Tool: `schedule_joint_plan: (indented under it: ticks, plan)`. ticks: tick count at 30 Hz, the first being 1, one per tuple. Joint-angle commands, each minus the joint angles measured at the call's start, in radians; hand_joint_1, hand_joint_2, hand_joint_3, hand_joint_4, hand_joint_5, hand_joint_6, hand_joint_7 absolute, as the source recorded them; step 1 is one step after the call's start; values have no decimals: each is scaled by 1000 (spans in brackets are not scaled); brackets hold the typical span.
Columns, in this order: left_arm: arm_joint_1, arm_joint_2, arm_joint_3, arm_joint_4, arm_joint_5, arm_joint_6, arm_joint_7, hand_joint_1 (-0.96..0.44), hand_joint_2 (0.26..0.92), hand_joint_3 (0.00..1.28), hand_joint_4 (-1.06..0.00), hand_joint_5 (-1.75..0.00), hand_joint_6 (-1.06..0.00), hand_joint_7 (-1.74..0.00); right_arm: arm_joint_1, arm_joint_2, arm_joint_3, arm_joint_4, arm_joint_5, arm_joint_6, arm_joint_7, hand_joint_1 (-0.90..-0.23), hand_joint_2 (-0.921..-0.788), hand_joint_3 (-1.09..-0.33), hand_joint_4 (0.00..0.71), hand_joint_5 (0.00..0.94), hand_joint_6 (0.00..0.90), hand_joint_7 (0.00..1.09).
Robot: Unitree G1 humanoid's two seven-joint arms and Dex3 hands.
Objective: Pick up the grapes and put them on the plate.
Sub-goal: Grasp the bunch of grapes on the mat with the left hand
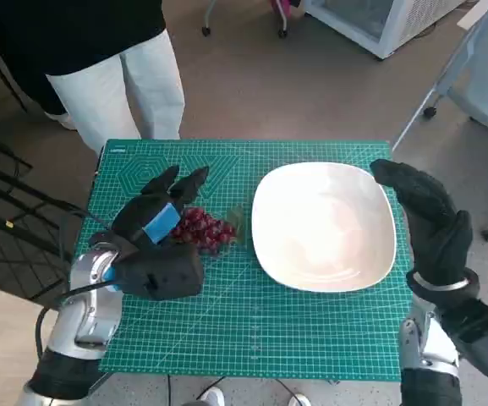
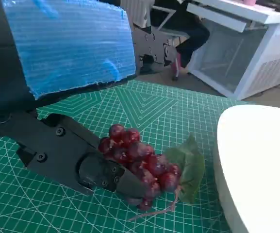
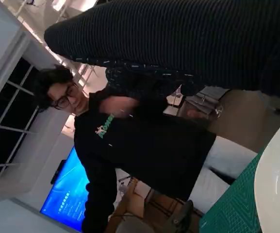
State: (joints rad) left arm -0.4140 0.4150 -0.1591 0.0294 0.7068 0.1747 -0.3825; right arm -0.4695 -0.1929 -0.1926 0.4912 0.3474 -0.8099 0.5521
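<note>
- Grapes (image 2: 140, 165): smooth, glossy dark-red skins, with a matt green leaf (image 2: 188, 167).
- Plate (image 1: 324, 224): smooth white, faintly shiny.
- Mat (image 1: 252, 326): matt green, printed with pale grid lines.
- Right hand (image 1: 430, 222): black knitted cloth.

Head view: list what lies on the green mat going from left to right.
Left hand → grapes with their leaf → white plate → right hand at the mat's right edge.

text: none legible | person's black top (image 3: 144, 145): green logo, unreadable
</note>
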Motion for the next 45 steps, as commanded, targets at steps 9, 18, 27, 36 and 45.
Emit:
schedule_joint_plan:
  ticks: [9,18,27,36,45]
  plan:
    - [-72,12,-69,89,-4,64,-23,-493,719,0,1,1,-115,-12,11,-5,1,22,3,6,12,-601,-921,-689,188,1,12,358]
    - [-150,0,-128,211,5,107,-27,-485,718,0,1,1,-115,-8,12,-3,2,19,7,11,15,-601,-921,-690,191,2,10,362]
    - [-249,-19,-178,402,-12,126,-28,-463,716,0,1,1,-113,-4,17,-5,1,14,9,12,18,-600,-921,-690,193,3,9,365]
    - [-350,-58,-217,651,-29,93,-1,-476,715,0,1,1,-113,-3,14,-7,-2,21,13,14,23,-600,-921,-689,191,1,9,366]
    - [-412,-92,-240,843,-65,18,21,-478,712,0,1,1,-114,-2,17,-8,-2,13,12,18,23,-597,-921,-690,187,0,8,366]
